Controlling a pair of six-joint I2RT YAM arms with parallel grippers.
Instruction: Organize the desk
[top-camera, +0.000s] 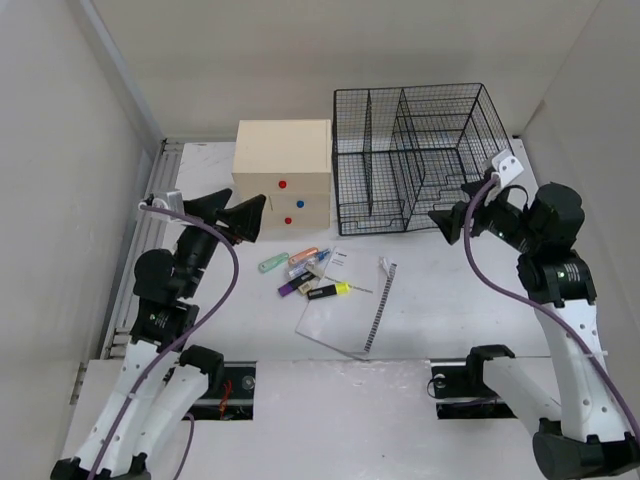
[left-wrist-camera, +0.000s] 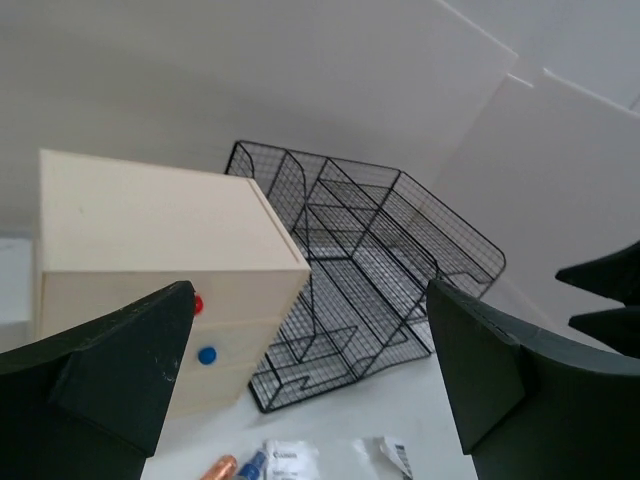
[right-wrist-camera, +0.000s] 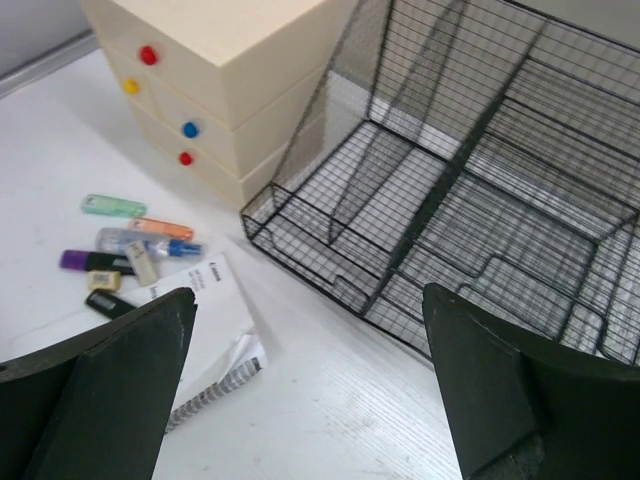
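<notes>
The left fingers (left-wrist-camera: 110, 370) are filling the lower corners of the left wrist view, spread wide and gripping nothing. The right fingers (right-wrist-camera: 100, 380) are doing the same in the right wrist view, parted and bare. In the top view both arms are hovering above the desk (top-camera: 450, 310), the left one at centre left and the right one at centre right.

The desk is taking up the middle of the top view as a white surface with a metal rail running down its left edge. By my judgement the tidying is only beginning. A small heap of pens and highlighters (top-camera: 305, 275) is lying loose at the centre of the frame, with a green one (top-camera: 272, 263) sitting just left of the heap. A spiral notebook (top-camera: 345, 300) is lying flat just beside them, below and to the right, with its cover partly folded.

The beige drawer box (top-camera: 283, 170) is standing at upper centre with its drawers looking closed. The black wire mesh organizer (top-camera: 420, 150) is standing just right of it, and its compartments are showing nothing inside. What is remaining, it seems, is putting away the pens and the notebook.
</notes>
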